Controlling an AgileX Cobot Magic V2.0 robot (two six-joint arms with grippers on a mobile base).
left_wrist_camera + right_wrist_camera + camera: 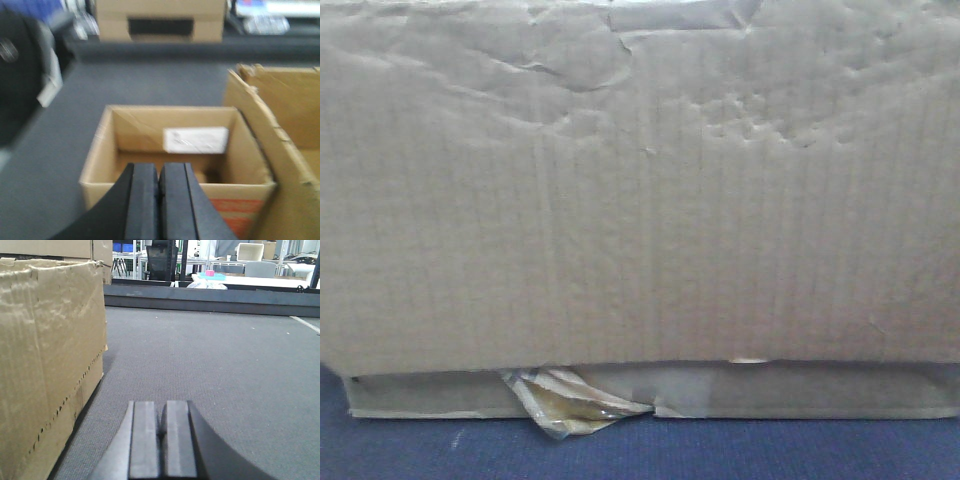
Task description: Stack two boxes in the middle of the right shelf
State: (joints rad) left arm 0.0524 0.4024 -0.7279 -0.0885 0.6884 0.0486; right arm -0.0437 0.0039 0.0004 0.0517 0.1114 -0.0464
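Front view: a tall box (640,180) fills nearly the whole frame. Its dented brown face comes down over a lower cardboard part, and a yellowish tape scrap (575,400) peels from that part's front edge onto the blue carpet (770,450). Whether the face rests on the lower part or merely comes down before it, and whether the two are one box, cannot be told. The shelf appears in no view. Left wrist view: the left pincer (159,200) is clenched, pads pressed together with nothing between them. It points at a small open carton (175,150) bearing a white label, and a torn carton (280,130) stands just beside that to the right. Right wrist view: the right pincer (160,440) is likewise closed on nothing, low over the grey floor (225,380). A creased carton (50,365) is near its left side but not touching. Judged from this, no box is lifted yet and the step in hand is the approach. To do it well, both pincers would need to part first, then bear on opposite side walls of one box, low and level. The softened cardboard will likely buckle if pinched at a rim. The tall box would best go on the shelf first, as the base.
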